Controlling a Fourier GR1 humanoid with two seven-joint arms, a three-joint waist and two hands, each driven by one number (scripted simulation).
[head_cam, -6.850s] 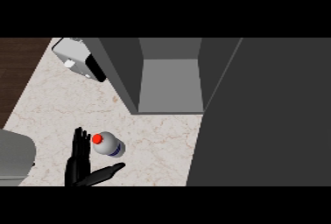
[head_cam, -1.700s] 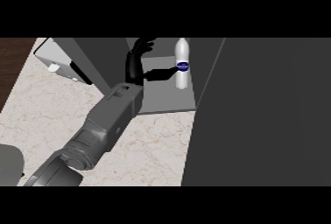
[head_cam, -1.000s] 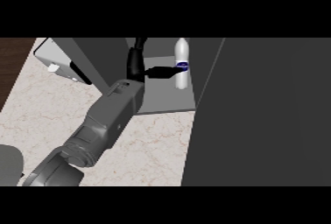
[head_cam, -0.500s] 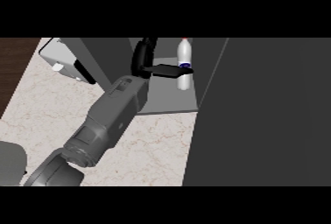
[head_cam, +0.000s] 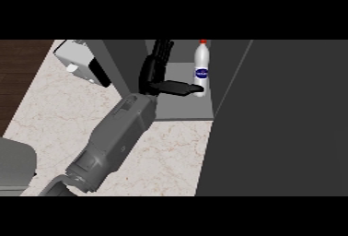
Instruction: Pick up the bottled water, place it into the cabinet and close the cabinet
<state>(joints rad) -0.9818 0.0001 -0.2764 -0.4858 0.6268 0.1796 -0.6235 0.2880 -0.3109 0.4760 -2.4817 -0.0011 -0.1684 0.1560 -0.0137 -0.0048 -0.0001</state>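
Note:
The bottled water point(head_cam: 202, 69), white with a red cap and a blue label, stands upright on the shelf inside the open grey cabinet point(head_cam: 180, 113), close to its right wall. My left hand point(head_cam: 155, 73) is inside the cabinet just left of the bottle. Its fingers point(head_cam: 163, 50) point straight back, apart from the bottle. Its thumb point(head_cam: 180, 87) sticks out to the right and reaches the bottle's lower part. The grey forearm point(head_cam: 119, 133) runs in from the lower left. My right hand does not show.
The cabinet's open door point(head_cam: 285, 120) is a large dark panel filling the right side. A white appliance point(head_cam: 80, 67) sits on the marble counter point(head_cam: 61, 120) left of the cabinet. A grey object point(head_cam: 14, 166) lies at the lower left edge.
Seconds ago the bottle was on the counter beside my left hand. It is now in the cabinet. Over the last second hand and bottle shifted slightly right and deeper in.

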